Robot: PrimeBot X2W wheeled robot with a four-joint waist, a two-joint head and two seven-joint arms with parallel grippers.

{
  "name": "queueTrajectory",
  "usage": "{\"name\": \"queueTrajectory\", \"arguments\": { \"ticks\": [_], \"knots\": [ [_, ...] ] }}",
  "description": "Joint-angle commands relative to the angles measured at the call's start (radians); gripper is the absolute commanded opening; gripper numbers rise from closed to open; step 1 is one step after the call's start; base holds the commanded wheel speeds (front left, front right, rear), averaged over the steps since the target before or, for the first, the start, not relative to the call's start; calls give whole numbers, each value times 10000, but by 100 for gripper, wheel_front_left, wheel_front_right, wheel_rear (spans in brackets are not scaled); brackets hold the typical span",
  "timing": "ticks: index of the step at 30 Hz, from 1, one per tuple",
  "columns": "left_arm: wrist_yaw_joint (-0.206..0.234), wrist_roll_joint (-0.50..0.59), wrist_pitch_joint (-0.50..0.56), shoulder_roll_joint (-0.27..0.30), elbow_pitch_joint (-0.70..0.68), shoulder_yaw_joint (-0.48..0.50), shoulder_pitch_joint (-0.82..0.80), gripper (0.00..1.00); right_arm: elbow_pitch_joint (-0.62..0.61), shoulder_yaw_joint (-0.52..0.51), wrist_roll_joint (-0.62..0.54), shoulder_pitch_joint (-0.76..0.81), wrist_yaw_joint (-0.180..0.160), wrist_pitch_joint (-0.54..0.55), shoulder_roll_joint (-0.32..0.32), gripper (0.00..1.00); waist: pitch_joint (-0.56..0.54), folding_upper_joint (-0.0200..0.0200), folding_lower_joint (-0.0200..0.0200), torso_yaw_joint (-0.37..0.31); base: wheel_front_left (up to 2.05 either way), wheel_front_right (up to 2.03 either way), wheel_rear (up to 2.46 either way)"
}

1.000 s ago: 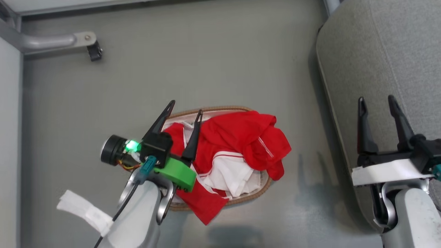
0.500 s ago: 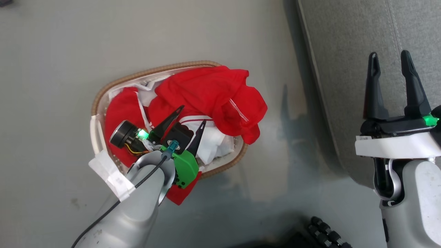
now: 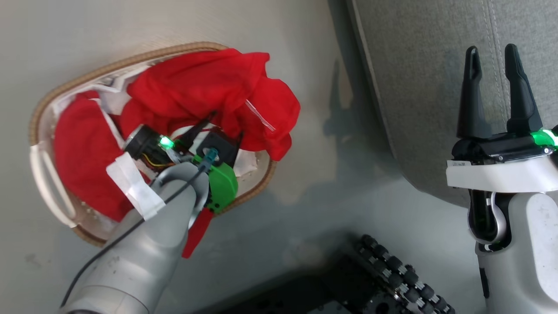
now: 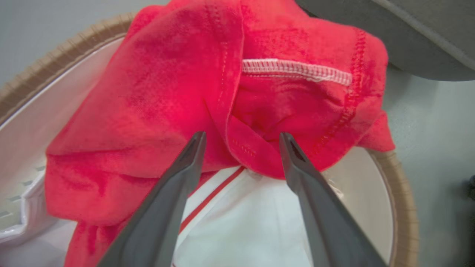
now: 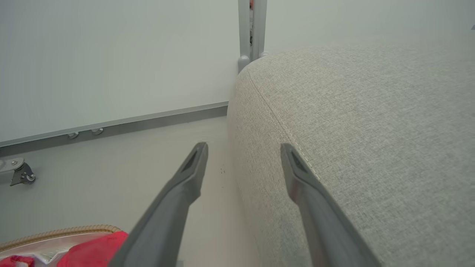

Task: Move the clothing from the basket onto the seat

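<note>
Our left hand (image 3: 224, 128) is coming down over the small oval white plastic basket with a brown woven rim (image 3: 43, 181), which stands on the pale grey floor (image 3: 305, 196). Its two dark fingers are spread apart and grip nothing. The basket is heaped with the bright red, white-trimmed sportswear clothing (image 3: 196, 83), all of it yet to be moved, and one red end spills over the near rim. In the left wrist view a bunched red fold (image 4: 252, 148) lies just between the fingertips, above a white panel with a red stripe. We judge the hand is placed so that closing further down would catch that fold. Our right hand (image 3: 491, 50), fingers apart and empty, hovers over the edge of the large grey fabric-upholstered seat (image 3: 414, 87). It is well apart from the clothing and, in our judgement, clear of the lift.
</note>
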Motion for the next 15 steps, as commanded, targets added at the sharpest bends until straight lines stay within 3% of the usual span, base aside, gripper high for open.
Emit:
{"name": "queueTrajectory", "arguments": {
  "ticks": [1, 9, 10, 12, 13, 15],
  "knots": [
    [109, -78, 5, 179, 94, 89, -260, 100, -65, 32, 98, -163, -3, -46, -15, 100, 610, -1, -1, -554, 0, 0, 0],
    [344, -585, 7, 74, 633, 399, -788, 100, -93, 101, 285, -233, -3, -46, -17, 100, 913, -1, -1, -647, 0, 0, 0],
    [359, -657, 5, 54, 640, 439, -841, 92, -90, 111, 287, -246, -3, -46, -17, 100, 925, -1, -1, -643, 0, 0, 0],
    [384, -768, 7, 16, 677, 440, -869, 25, -68, 127, 289, -273, -3, -46, -18, 100, 922, -1, -1, -618, 0, 0, 0],
    [394, -800, 7, 9, 688, 402, -867, 3, -56, 128, 300, -286, -3, -46, -17, 100, 909, -1, -1, -599, 0, 0, 0],
    [399, -872, 7, -18, 657, 319, -808, 0, -23, 100, 286, -285, -3, -46, -18, 100, 843, -1, -1, -530, 0, 0, 0]
  ]
}}
